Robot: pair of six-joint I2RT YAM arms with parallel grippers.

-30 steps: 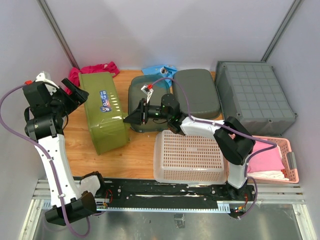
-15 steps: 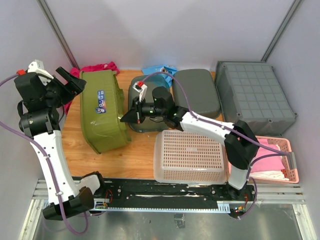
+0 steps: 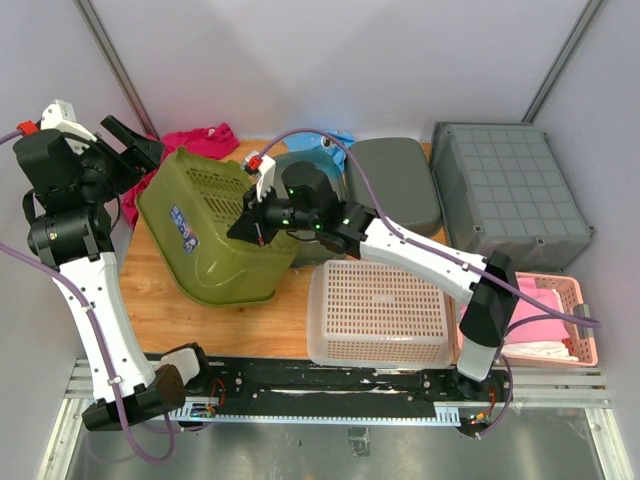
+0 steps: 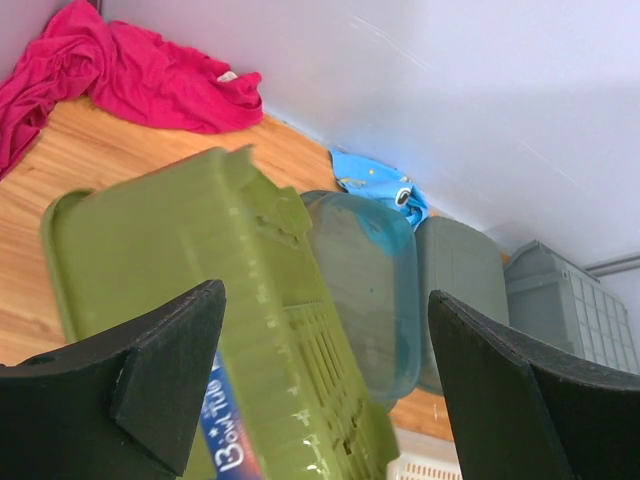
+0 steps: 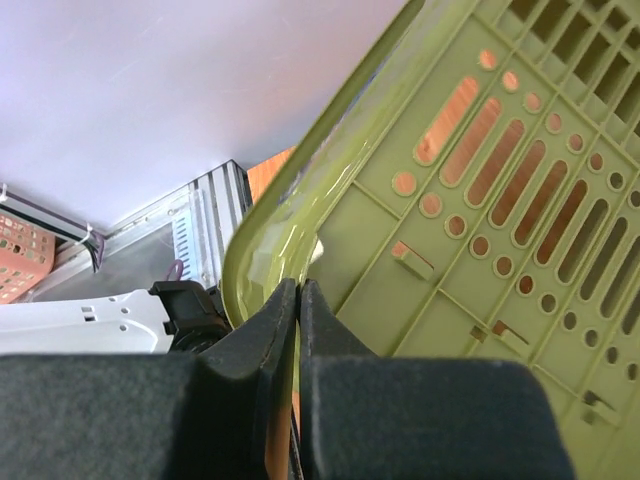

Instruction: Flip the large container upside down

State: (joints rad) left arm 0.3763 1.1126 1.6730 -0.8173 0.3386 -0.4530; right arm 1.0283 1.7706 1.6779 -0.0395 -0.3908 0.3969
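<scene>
From above, the green container (image 3: 215, 245) sits tilted at the left of the table (image 3: 165, 305), the right gripper (image 3: 243, 226) on its rim and the left gripper (image 3: 140, 150) over its far end. The left wrist view shows 2 fingers (image 4: 150, 380) wide apart, holding nothing. The right wrist view shows fingers (image 5: 400, 420) clamped on the thin rim (a slim hold), which could slip mid-tip and drop the container onto the teal tub (image 4: 365, 270).

Large olive-green slotted plastic container (image 3: 215, 235), tipped on its side, opening facing downward, left of table
</scene>
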